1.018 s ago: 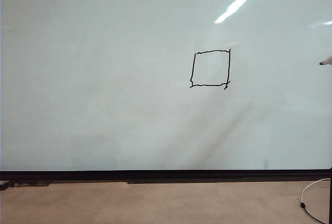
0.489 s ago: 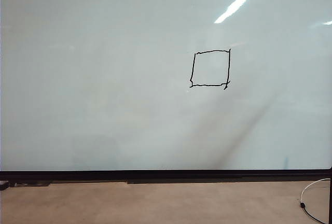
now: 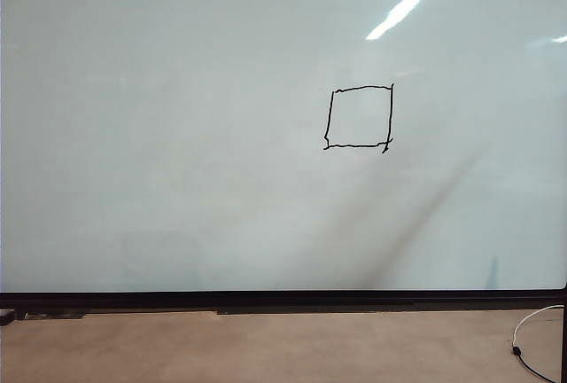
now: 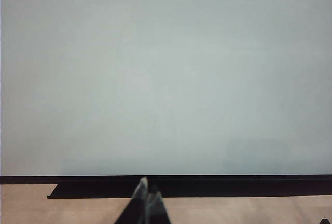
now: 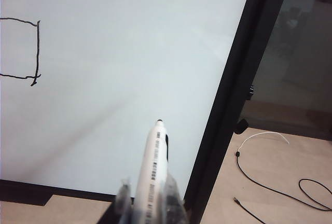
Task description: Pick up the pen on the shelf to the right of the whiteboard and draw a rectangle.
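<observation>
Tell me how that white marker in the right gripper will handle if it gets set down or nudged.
The pen looks stiff and light. Its smooth round barrel would probably roll on a flat surface and may slip, since the right gripper holds only its rear end. The left gripper hangs shut near the whiteboard.

glossy whiteboard [image 3: 177, 135], smooth plastic pen [image 5: 153, 172]

You see a wobbly black rectangle [image 3: 359, 117] closed on the whiteboard [image 3: 177, 135]; the white pen [image 5: 151, 175] points at the board, tip clear.
</observation>
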`<state>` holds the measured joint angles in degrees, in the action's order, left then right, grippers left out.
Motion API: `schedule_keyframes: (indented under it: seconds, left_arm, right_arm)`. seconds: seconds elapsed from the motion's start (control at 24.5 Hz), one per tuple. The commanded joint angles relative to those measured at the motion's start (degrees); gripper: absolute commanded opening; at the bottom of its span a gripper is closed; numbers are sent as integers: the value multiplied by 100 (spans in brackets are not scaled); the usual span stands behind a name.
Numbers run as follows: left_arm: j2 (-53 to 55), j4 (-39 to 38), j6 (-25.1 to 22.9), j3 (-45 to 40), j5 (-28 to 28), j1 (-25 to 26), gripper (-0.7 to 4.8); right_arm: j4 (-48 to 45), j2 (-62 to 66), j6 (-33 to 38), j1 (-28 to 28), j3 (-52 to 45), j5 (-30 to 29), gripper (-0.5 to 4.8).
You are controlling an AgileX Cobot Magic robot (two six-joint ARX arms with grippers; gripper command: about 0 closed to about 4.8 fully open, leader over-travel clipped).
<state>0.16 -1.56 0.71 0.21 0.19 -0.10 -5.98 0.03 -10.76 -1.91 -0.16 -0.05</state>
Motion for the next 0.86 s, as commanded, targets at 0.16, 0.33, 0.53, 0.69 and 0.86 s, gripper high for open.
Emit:
schedule_keyframes:
  seconds: [0.16, 0.33, 0.53, 0.69, 0.86]
  left_arm:
    - [2, 35, -26, 17, 0, 0, -5]
    - [2, 35, -26, 15, 0, 0, -4]
    - [2, 35, -26, 17, 2, 0, -5]
    - [2, 35, -26, 17, 2, 0, -4]
    - [2, 35, -26, 17, 2, 0, -4]
  right_arm:
    - [264, 2, 31, 0, 20, -2, -4]
    - [323, 2, 31, 0, 20, 9, -5]
    - [319, 2, 31, 0, 20, 9, -4]
    - [319, 2, 31, 0, 20, 9, -4]
    - [319, 4, 31, 0, 20, 9, -5]
